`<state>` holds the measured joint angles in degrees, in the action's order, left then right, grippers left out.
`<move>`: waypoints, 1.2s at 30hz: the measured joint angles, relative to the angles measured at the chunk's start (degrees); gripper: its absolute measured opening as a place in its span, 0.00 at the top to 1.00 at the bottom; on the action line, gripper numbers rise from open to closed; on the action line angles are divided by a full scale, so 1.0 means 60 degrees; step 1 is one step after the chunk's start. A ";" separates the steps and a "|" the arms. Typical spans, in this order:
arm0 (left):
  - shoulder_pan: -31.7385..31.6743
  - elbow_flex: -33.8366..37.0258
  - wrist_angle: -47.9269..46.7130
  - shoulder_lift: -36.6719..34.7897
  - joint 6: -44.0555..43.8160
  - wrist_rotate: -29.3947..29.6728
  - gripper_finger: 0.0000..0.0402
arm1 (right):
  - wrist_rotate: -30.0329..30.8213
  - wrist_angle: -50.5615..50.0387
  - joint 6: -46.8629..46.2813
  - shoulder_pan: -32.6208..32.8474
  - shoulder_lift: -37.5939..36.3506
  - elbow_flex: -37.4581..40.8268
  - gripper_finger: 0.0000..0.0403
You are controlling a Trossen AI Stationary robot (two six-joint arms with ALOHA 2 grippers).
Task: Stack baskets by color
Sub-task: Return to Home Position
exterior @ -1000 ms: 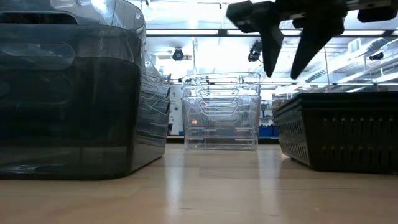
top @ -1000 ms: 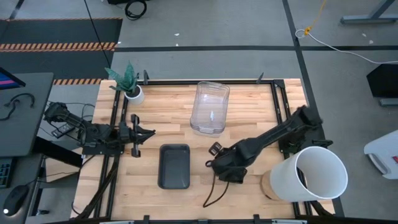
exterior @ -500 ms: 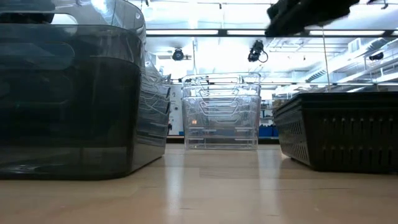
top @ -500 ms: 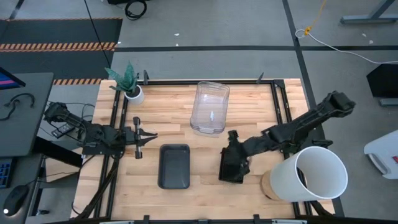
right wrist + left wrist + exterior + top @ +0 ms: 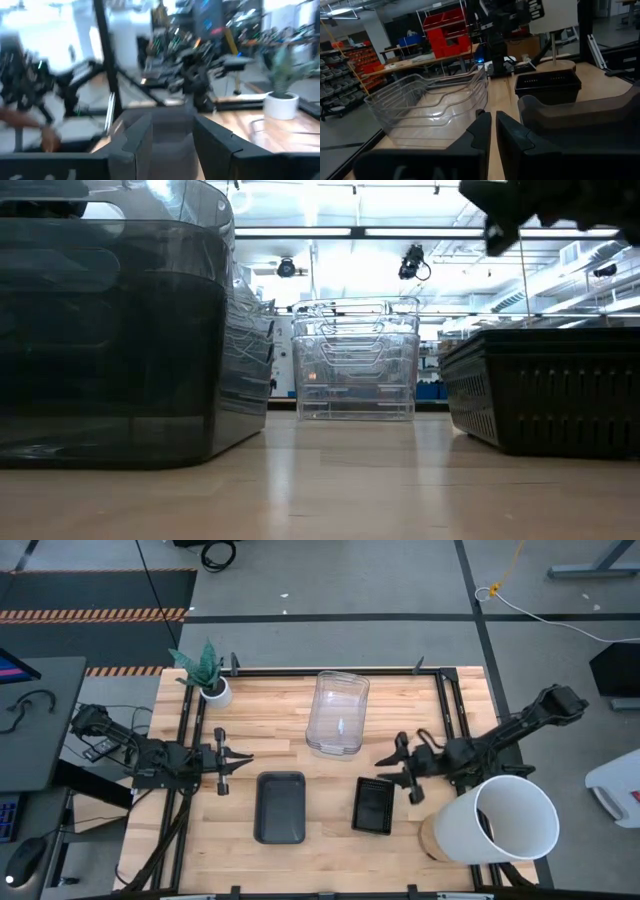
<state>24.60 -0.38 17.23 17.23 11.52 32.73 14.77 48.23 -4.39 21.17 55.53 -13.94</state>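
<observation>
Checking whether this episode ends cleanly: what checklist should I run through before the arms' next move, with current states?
1. Clear bins in one nested stack: ok.
2. Smoky dark-grey bins in one stack: ok.
3. Black mesh bins in one stack, nothing touching them: ok.
4. Right gripper open, empty, beside the black mesh bins rather than over them: ok.
5. Left gripper shut, empty, over the table's left side: ok.
6. Right arm's clearance from the white bucket: cannot tell.
</observation>
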 joint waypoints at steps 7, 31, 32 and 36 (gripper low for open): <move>0.0000 0.0001 0.0005 0.0000 0.0001 0.0000 0.93 | 0.0514 0.2890 -0.0582 0.0004 -0.0147 0.1801 0.64; 0.0000 0.0000 -0.0044 0.0000 0.0000 0.0000 0.92 | -0.0157 0.3744 -0.1002 0.0084 -0.0091 0.2267 0.64; 0.0000 0.0000 -0.0044 0.0000 0.0001 0.0000 0.92 | -0.0158 0.3741 -0.0998 0.0084 -0.0091 0.2267 0.64; 0.0000 0.0000 -0.0044 0.0000 0.0000 0.0000 0.91 | -0.0156 0.3740 -0.1000 0.0084 -0.0091 0.2267 0.64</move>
<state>24.60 -0.38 16.97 17.23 11.53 32.73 13.84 70.67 -10.39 21.67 54.98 -0.34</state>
